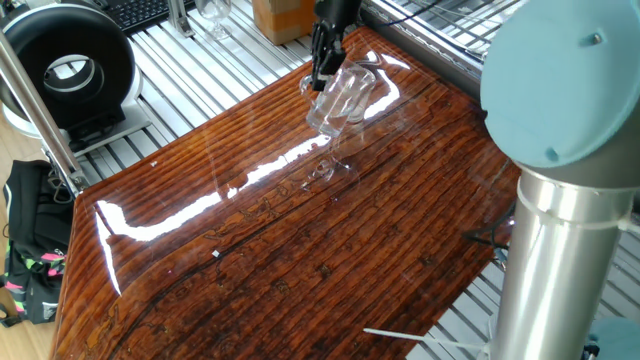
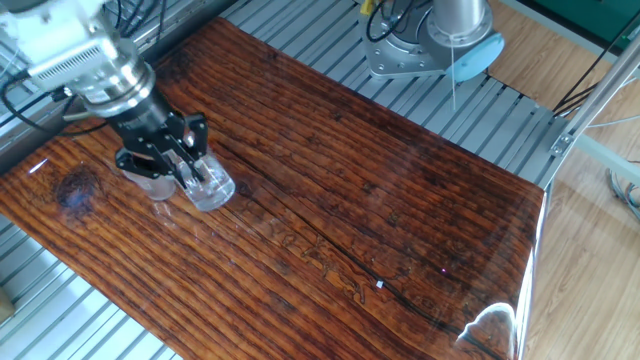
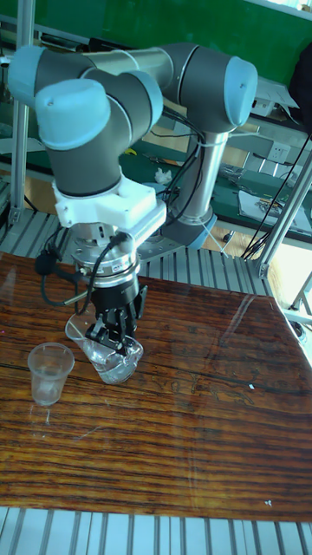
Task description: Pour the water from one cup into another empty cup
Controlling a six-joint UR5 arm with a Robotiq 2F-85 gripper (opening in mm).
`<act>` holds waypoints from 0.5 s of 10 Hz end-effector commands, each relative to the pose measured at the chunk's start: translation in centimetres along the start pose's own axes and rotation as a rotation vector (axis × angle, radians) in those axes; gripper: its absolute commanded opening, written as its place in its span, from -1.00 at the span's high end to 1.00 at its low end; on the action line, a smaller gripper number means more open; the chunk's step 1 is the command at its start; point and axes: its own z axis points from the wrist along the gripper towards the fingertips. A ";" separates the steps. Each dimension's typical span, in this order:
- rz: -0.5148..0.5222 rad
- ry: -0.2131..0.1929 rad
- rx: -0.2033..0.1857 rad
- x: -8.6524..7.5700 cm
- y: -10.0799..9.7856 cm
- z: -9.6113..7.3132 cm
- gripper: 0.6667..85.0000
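Note:
My gripper (image 3: 111, 334) is shut on the handle of the wide clear glass mug (image 3: 111, 360), which hangs tilted just above the wooden table (image 3: 191, 416). In one fixed view the gripper (image 1: 324, 72) holds the mug (image 1: 342, 98) leaning over, and from the other side the gripper (image 2: 187, 165) grips the mug (image 2: 212, 188). The small clear tapered cup (image 3: 49, 371) stands upright on the table, close beside the mug and apart from it; it also shows as the cup (image 1: 323, 170) and the cup (image 2: 148, 186). I cannot make out the water through the glass.
The arm's grey column (image 1: 560, 250) rises at the table's near right corner. Off the table's far side sit a black round device (image 1: 65, 68), a cardboard box (image 1: 280, 15) and another glass (image 1: 212, 14). A black bag (image 1: 30, 250) lies on the floor.

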 end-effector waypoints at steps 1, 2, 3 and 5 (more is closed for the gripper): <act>0.067 0.042 0.051 0.0 0.0 1.1 0.98; 0.114 0.070 0.064 0.5 0.0 1.5 0.98; 0.184 0.112 0.081 1.5 0.1 1.6 0.98; 0.370 0.162 0.099 2.9 0.2 1.5 0.98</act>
